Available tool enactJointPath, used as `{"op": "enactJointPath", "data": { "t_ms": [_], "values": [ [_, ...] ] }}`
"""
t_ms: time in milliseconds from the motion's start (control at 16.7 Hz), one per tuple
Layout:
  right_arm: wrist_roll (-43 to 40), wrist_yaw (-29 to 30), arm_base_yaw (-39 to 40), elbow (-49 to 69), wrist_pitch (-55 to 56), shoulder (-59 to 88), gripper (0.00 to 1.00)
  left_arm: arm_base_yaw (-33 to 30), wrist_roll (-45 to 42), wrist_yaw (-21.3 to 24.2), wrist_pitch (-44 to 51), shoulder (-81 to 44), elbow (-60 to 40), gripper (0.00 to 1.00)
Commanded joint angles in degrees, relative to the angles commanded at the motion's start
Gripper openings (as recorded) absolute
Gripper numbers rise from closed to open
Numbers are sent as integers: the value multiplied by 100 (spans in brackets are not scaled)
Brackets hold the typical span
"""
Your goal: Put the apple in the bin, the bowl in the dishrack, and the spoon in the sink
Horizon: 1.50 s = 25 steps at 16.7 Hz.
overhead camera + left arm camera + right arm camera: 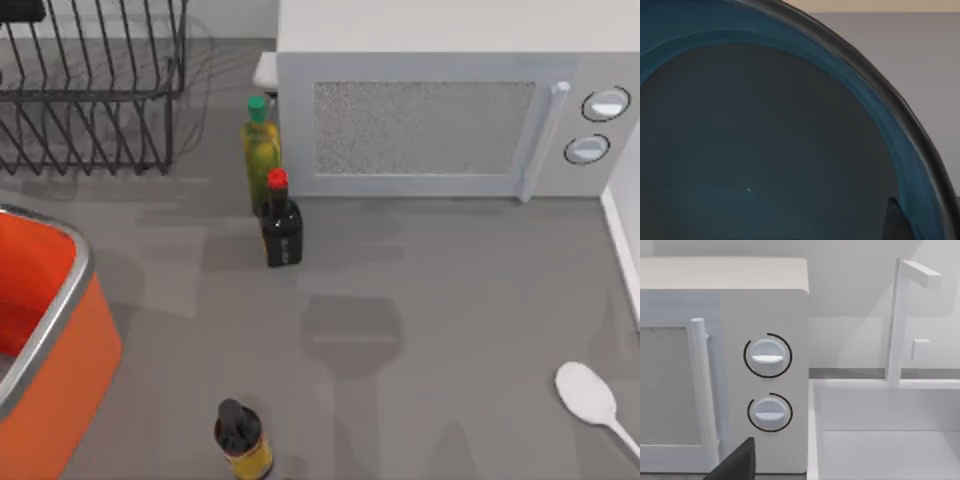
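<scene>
Fingers: whether either arm's are open or closed, I cannot tell; the bowl (765,150) sits close under the left wrist camera; spoon (592,397) lies on the desk (420,300) at right; bin (45,330) left; dishrack (90,90) behind it.

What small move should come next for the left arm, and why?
Probably carry the bowl toward the dishrack at the table's far left. The left wrist view looks closely into the bowl's blue inside, so that arm seems to be at it, and no bowl sits in the rack yet. The spoon lies untouched at the near right.
</scene>
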<state>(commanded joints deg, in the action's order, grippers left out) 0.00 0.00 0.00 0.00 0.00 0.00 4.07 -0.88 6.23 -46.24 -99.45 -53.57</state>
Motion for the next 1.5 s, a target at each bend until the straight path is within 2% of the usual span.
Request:
{"op": "enactJointPath", "data": {
  "t_ms": [360,1140,1500],
  "values": [
    [0,0,0,0,0,0,100,-24,-3,-18,-134,-113,65,0],
    [0,0,0,0,0,0,100,-24,-3,-18,-134,-113,65,98],
    [0,0,0,0,0,0,100,-24,-3,-18,-134,-113,65,100]
  ]
}}
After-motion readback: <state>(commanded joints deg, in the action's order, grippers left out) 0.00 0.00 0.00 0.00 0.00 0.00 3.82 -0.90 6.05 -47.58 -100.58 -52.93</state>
